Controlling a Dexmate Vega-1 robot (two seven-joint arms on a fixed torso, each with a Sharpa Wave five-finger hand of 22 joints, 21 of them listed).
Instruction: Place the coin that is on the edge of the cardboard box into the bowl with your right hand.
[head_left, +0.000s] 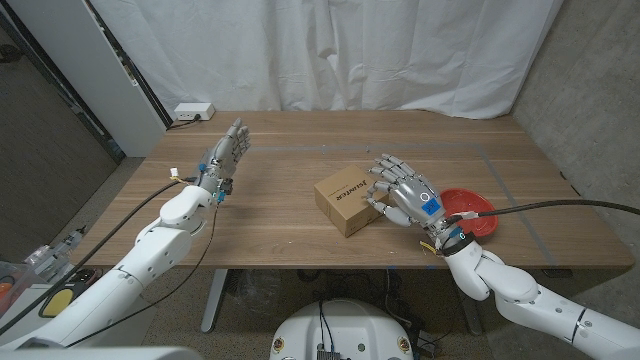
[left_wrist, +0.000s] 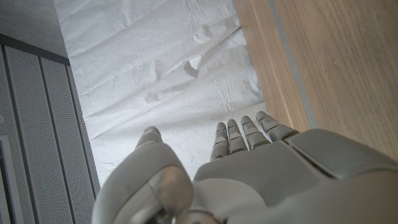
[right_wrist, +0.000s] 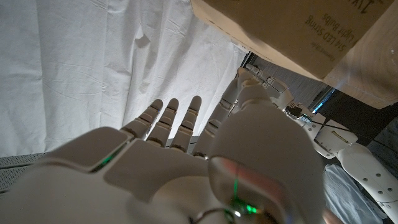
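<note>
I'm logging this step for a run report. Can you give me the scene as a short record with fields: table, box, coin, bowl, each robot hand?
table: wooden
box: cardboard box near the table's middle, label on top
coin: too small to make out
bowl: red bowl, to the right of the box, near the front edge
right robot hand: at the box's right side, fingers spread, between box and bowl; whether it pinches anything cannot be told
left robot hand: raised over the table's left part, fingers apart, holding nothing
</note>
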